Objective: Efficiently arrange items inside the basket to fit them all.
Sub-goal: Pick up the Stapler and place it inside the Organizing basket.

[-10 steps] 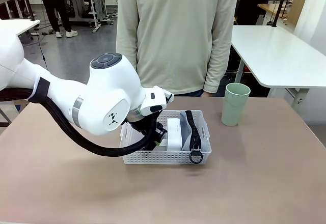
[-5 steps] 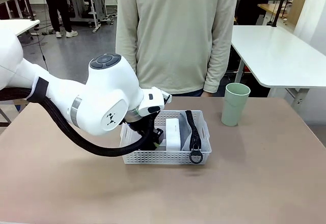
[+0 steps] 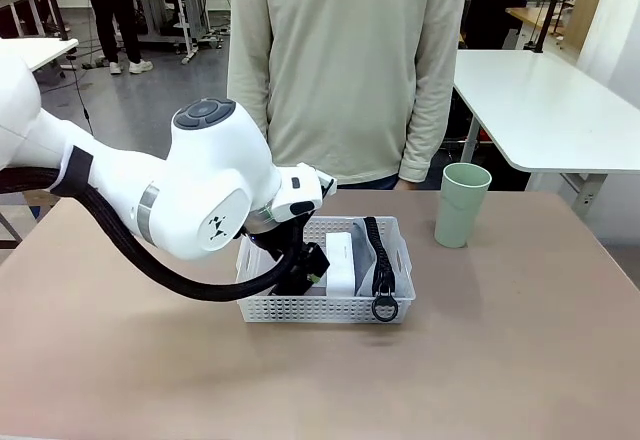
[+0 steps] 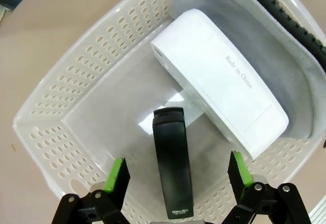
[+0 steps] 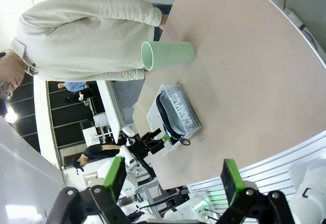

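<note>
The white basket point(image 3: 300, 308) sits mid-table. A small white box point(image 3: 342, 260) stands on edge inside it, beside the grey pouch point(image 3: 366, 256) with its black zipper and ring pull point(image 3: 384, 308). My left gripper point(image 3: 305, 278) reaches down into the basket's left half. In the left wrist view the left gripper point(image 4: 178, 170) is open, and the black stapler point(image 4: 172, 168) lies loose on the basket floor point(image 4: 117, 112) between its fingers, next to the box point(image 4: 219, 96) and pouch point(image 4: 285, 56). The pale green cup point(image 3: 462, 205) stands upright on the table right of the basket. My right gripper point(image 5: 173, 178) hangs open high above the table.
A person in a cream sweater point(image 3: 345, 60) stands at the table's far edge, behind the basket. In the right wrist view the cup point(image 5: 168, 55) and basket point(image 5: 175, 114) lie far below. A white table point(image 3: 540, 110) stands at the back right.
My left gripper has opened and let go of the stapler, which now rests on the basket floor. The left arm has lifted slightly.
</note>
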{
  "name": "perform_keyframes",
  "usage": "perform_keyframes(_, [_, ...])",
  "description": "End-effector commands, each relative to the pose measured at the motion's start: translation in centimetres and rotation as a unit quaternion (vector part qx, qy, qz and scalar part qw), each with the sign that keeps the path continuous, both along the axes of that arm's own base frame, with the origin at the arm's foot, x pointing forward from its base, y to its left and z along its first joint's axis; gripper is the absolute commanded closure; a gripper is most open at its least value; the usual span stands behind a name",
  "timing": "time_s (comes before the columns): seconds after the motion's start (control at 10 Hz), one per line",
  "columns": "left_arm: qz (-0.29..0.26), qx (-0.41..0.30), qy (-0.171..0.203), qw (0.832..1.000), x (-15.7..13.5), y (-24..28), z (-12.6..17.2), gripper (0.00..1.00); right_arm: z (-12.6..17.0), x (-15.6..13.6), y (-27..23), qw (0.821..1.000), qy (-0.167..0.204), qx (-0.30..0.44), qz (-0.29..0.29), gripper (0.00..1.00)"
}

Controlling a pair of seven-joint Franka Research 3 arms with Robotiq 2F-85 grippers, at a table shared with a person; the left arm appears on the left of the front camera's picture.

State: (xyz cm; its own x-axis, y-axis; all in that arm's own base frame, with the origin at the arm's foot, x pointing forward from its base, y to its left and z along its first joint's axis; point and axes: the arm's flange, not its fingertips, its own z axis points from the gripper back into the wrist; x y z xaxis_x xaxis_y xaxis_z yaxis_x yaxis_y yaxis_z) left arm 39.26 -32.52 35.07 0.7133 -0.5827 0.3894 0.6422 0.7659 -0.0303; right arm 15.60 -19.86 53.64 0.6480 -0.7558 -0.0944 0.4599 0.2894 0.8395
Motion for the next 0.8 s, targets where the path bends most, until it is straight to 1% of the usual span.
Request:
perform_keyframes(0.0, [0.014,-0.011,-0.007,1.000,0.1,1.9,3.6,0.00,-0.2,-0.2,0.1,1.000,-0.009,-0.001,0.005,0.00])
perform_keyframes(0.1, [0.009,-0.024,0.002,1.000,-0.1,3.6,7.2,0.00,-0.2,-0.2,0.1,1.000,-0.009,-0.001,0.005,0.00])
perform_keyframes(0.3, [0.031,-0.047,-0.007,0.998,-1.1,9.3,15.2,0.00,-0.2,-0.2,0.1,1.000,-0.009,-0.001,0.005,0.00])
perform_keyframes(0.4, [0.048,-0.094,0.003,0.994,-1.4,13.8,18.5,0.00,-0.2,-0.2,0.1,1.000,-0.009,-0.001,0.005,0.00])
perform_keyframes(0.5, [0.078,-0.144,0.011,0.986,-1.4,18.1,20.7,0.00,-0.2,-0.2,0.1,1.000,-0.009,-0.001,0.005,0.00])
perform_keyframes(0.6, [0.116,-0.191,0.025,0.975,-1.5,22.8,22.2,0.00,-0.2,-0.2,0.1,1.000,-0.009,-0.001,0.005,0.00])
perform_keyframes(0.7, [0.154,-0.233,0.045,0.959,-1.5,27.5,22.8,0.00,-0.2,-0.2,0.1,1.000,-0.009,-0.001,0.005,0.00])
